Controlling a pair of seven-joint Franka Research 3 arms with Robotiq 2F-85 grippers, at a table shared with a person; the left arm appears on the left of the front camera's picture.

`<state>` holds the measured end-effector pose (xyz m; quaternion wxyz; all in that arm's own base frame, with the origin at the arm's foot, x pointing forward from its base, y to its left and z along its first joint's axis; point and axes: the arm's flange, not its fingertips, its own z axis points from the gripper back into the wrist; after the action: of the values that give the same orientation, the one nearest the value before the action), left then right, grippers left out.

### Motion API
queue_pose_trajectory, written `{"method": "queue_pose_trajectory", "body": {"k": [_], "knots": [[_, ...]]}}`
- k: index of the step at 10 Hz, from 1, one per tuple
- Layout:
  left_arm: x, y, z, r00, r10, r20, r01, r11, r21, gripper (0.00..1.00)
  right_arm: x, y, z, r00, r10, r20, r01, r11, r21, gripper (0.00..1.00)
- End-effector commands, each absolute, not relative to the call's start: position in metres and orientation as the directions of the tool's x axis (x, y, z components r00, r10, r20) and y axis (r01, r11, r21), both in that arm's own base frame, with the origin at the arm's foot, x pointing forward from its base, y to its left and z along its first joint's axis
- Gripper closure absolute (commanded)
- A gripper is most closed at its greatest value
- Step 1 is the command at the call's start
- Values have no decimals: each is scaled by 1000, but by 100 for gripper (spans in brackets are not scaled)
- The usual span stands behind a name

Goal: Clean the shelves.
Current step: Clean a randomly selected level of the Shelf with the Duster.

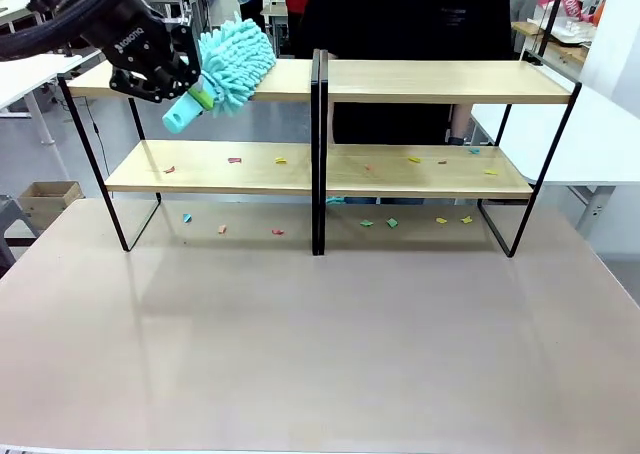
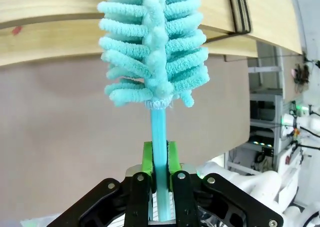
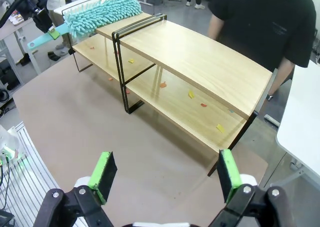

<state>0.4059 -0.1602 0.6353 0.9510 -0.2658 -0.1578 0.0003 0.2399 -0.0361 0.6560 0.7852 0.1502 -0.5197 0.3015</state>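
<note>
Gripped duster point(image 1: 235, 59) handle tight in left gripper point(image 2: 160, 161), head lying on top board of shelves point(image 1: 430, 81); held right gripper point(image 3: 166, 172) wide open, empty.

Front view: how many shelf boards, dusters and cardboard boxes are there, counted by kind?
Light wooden boards of the black-framed shelves: 4
Fluffy turquoise duster: 1
Brown cardboard box: 1
Total: 6

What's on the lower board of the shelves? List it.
Small coloured scraps lie scattered along the lower board of the shelves, red, yellow and teal. The black centre frame hides a strip of it.
</note>
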Motion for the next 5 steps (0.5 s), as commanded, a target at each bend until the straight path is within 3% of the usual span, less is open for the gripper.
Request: {"method": "queue_pose_trajectory", "body": {"k": [1, 5], "knots": [[408, -143, 642, 953, 109, 283, 24, 903, -429, 87, 241, -36, 656, 274, 317, 908, -635, 769, -76, 0], [397, -80, 665, 923, 148, 355, -16, 937, -350, 87, 241, -36, 656, 274, 317, 908, -635, 769, -76, 0]]}}
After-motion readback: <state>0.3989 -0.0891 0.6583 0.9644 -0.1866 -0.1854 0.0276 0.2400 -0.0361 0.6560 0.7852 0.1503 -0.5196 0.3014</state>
